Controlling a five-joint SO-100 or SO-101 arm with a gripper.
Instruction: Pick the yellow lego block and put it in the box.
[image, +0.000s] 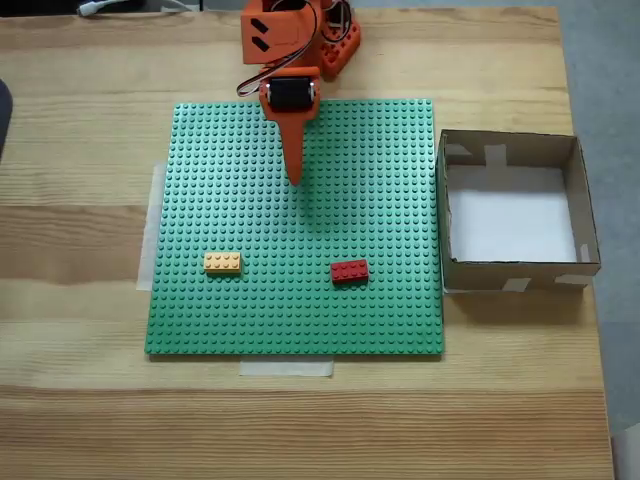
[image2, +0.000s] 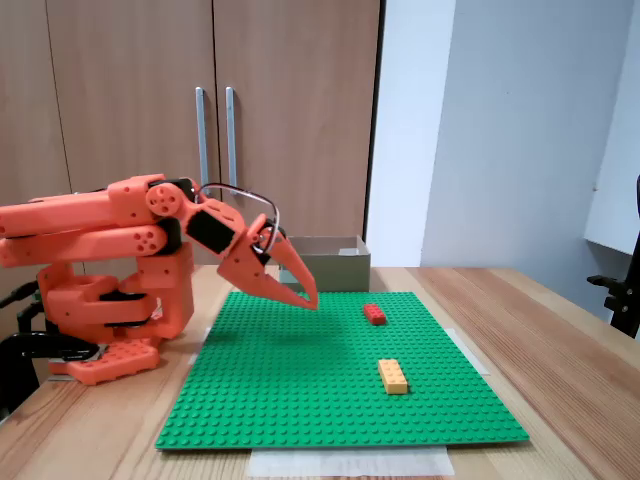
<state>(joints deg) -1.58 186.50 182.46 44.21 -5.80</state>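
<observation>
The yellow lego block (image: 222, 262) lies flat on the green studded baseplate (image: 250, 320), toward its front left in a fixed view. From the side in a fixed view, the same block (image2: 392, 376) sits near the plate's front right. The cardboard box (image: 515, 272) stands off the plate's right edge, white floor bare. It appears behind the arm as a brown wall (image2: 335, 270). My orange gripper (image: 295, 180) hovers over the plate's rear middle, well away from the block. Its jaws meet at the tip (image2: 310, 300), shut on nothing.
A red brick (image: 349, 271) rests on the plate right of the yellow one, also seen near the gripper tip (image2: 375, 313). The arm's orange base (image2: 110, 320) stands behind the plate. Pale tape (image: 286, 368) holds the plate to the wooden table.
</observation>
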